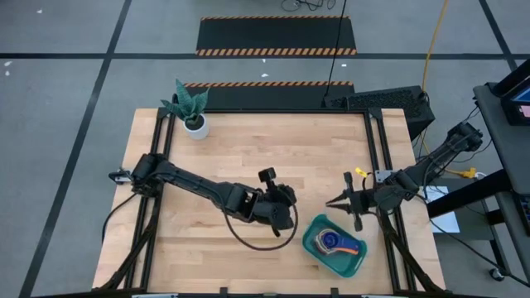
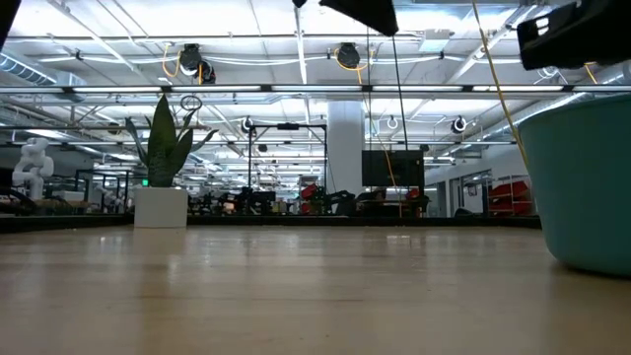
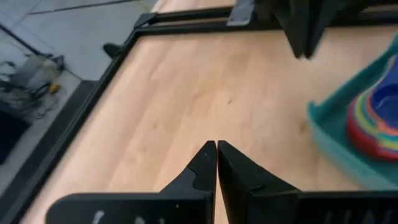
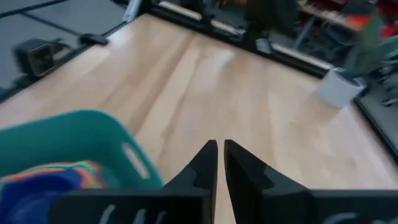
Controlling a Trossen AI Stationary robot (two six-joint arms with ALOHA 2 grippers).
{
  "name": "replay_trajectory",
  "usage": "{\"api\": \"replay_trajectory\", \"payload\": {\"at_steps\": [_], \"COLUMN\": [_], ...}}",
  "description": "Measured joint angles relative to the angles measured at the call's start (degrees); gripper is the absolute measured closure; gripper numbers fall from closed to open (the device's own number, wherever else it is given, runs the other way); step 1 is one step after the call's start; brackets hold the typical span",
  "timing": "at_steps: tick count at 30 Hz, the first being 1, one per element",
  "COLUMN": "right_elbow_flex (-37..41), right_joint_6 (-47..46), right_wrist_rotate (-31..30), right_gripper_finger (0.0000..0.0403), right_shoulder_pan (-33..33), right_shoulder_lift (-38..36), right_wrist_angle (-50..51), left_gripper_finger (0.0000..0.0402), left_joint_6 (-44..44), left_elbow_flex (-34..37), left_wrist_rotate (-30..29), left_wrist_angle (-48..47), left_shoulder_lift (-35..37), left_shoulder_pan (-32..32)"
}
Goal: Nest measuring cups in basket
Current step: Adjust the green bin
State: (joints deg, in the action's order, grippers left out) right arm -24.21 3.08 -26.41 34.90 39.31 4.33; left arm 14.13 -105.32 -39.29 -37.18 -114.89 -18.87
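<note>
While both hands (left point(image 3: 216, 146), right point(image 4: 218, 144)) hover clenched and empty, the basket point(image 1: 315, 247) holds the nested measuring cups point(image 1: 339, 242).

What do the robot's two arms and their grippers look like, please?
Both arms are dark, jointed links. A thin black cable loops under the left arm. The left gripper and right gripper each end in two black, wedge-shaped fingers tapering to points. The right arm matches.

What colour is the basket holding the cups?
Teal-green basket; it shows best in the high view.
</note>
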Motion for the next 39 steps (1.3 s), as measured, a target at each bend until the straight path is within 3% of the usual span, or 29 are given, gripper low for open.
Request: {"api": "replay_trajectory", "payload": {"at_steps": [4, 10, 14, 17, 23, 27, 33, 39], "right_elbow_flex": [6.4, 13.5, 15.0, 16.5, 20.3, 21.0, 21.1, 21.1], "right_joint_6": [3.4, 6.7, 7.8, 9.2, 10.0, 11.3, 11.3, 11.2], "right_wrist_rotate": [-0.5, 3.9, 5.4, 7.2, 7.5, 10.0, 10.2, 13.3], "right_gripper_finger": [0.0383, 0.0383, 0.0383, 0.0383, 0.0383, 0.0383, 0.0383, 0.0383], "right_shoulder_pan": [-2.6, -7.4, -10.1, -11.6, -13.6, -14.8, -16.3, -17.0], "right_shoulder_lift": [-4.2, -9.8, -12.2, -13.6, -15.4, -16.0, -16.0, -16.2], "right_wrist_angle": [-7.3, -14.0, -14.1, -14.1, -18.1, -19.7, -20.0, -20.7], "left_gripper_finger": [0.0383, 0.0383, 0.0383, 0.0383, 0.0383, 0.0383, 0.0383, 0.0383], "left_joint_6": [0.1, -2.2, -4.3, -8.9, -13.8, -13.0, -10.6, -12.7], "left_elbow_flex": [1.6, 10.9, 16.8, 21.3, 31.1, 36.2, 38.0, 37.6], "left_wrist_rotate": [-0.9, 1.3, 7.5, 12.4, 27.3, 36.8, 34.6, 31.6], "left_wrist_angle": [-1.8, 6.3, 14.1, 26.1, 50.1, 57.3, 60.0, 70.6], "left_shoulder_lift": [0.1, 0.1, 0.0, 0.0, 0.0, -0.3, -1.0, -6.3], "left_shoulder_pan": [0.6, 3.6, 5.8, 6.9, 8.6, 8.5, 5.2, 2.8]}}
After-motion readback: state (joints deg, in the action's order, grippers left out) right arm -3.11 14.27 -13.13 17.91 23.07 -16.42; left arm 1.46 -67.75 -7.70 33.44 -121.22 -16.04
